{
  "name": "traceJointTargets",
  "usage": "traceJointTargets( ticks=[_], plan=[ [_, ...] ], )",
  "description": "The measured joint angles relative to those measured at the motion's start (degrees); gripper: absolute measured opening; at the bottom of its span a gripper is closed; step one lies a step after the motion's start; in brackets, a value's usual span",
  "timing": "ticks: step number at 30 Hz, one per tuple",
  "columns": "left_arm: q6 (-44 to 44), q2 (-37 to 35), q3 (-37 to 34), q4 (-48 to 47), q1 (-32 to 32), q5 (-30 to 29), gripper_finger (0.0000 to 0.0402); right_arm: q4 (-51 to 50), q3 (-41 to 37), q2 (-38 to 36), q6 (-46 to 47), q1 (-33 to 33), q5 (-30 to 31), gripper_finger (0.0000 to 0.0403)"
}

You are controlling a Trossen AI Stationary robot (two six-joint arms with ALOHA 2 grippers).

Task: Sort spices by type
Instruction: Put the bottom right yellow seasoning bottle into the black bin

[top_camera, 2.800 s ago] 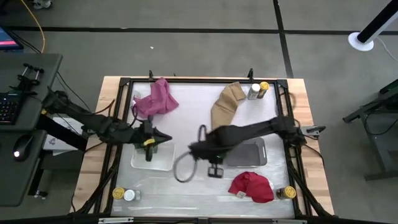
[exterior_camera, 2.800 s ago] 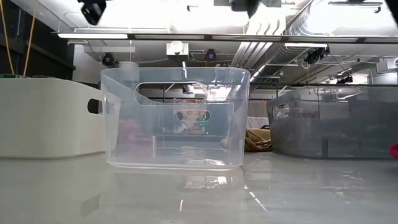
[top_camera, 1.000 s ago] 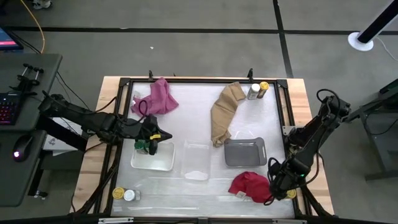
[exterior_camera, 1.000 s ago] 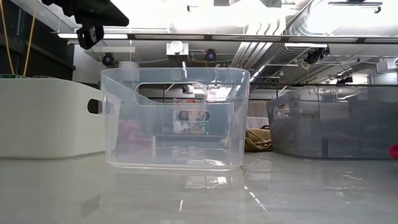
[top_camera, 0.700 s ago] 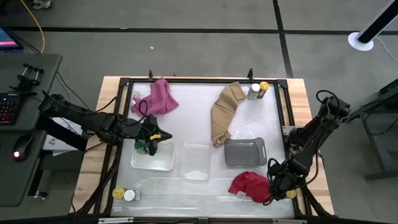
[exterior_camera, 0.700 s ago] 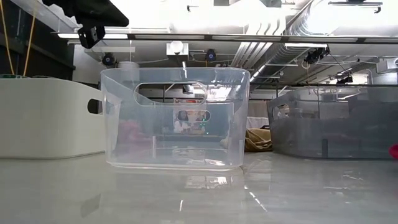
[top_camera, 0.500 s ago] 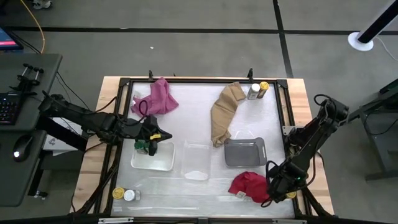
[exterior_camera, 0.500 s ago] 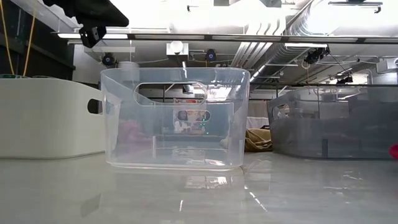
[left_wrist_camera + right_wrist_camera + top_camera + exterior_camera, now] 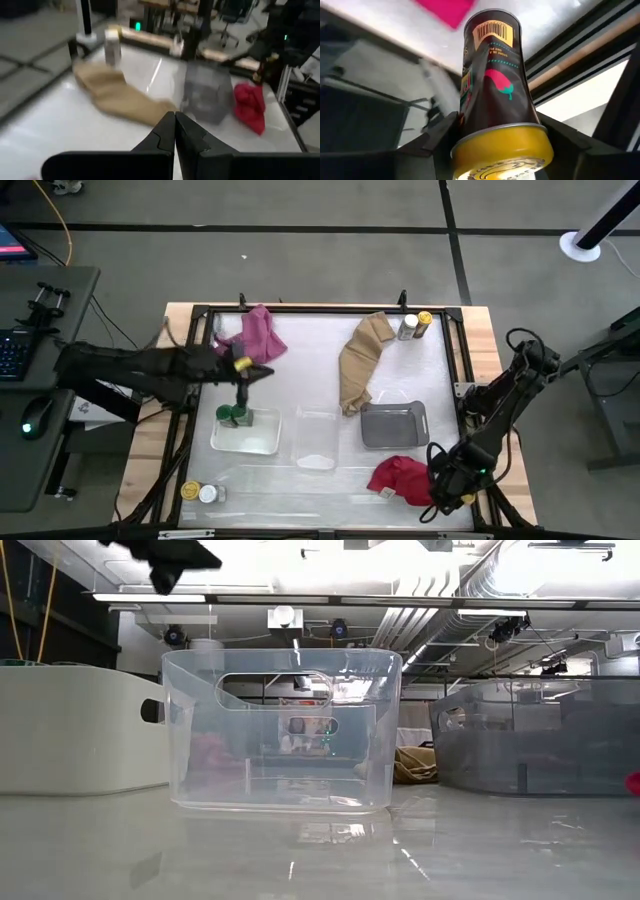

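A yellow-lidded amber jar [image 9: 495, 95] stands at the table's near right corner, with my right gripper [image 9: 447, 486] down over it and shut on it. Two green-lidded jars stand on their bases in the white tray [image 9: 262, 442]. My left gripper [image 9: 243, 368] hangs shut and empty above the table, far of that tray, beside the pink cloth [image 9: 256, 336]. Two more jars [image 9: 414, 325] stand at the far right corner. Another two jars [image 9: 199, 492] stand at the near left corner. My right gripper has the yellow-lidded jar between its two fingers, which lie against the jar's opposite sides [image 9: 470, 125] just under the lid [image 9: 502, 152]. The fingers come from above, pointing down. The jar's base is hidden, so I cannot tell whether it is lifted.
A clear tray [image 9: 317, 437] and a grey tray [image 9: 394, 424] sit in a row to the right of the white one. A tan cloth [image 9: 362, 355] lies far of them. A red cloth [image 9: 403, 478] lies just left of my right gripper. A black frame [image 9: 320, 308] rims the table.
My left gripper has gone from over the white tray toward the table's far edge, still shut; the green-lidded jars stay in the tray. My right gripper stays at the near right corner.
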Motion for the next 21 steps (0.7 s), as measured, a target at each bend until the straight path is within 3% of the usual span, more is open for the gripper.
traceJointTargets(
  ticks=[8,14,21],
  plan=[
    [11.64,-5.00,4.12,-3.17,9.91,1.96,0.0000,-5.98,17.64,-0.07,-1.13,-3.19,9.97,0.0217],
    [11.97,-2.58,2.34,-2.93,15.06,3.50,0.0000,-16.22,26.31,-0.13,-2.78,-10.64,22.44,0.0217],
    [5.95,4.27,-0.64,0.79,16.05,14.60,0.0000,-29.42,26.68,0.39,-18.53,-27.47,21.09,0.0217]
  ],
)
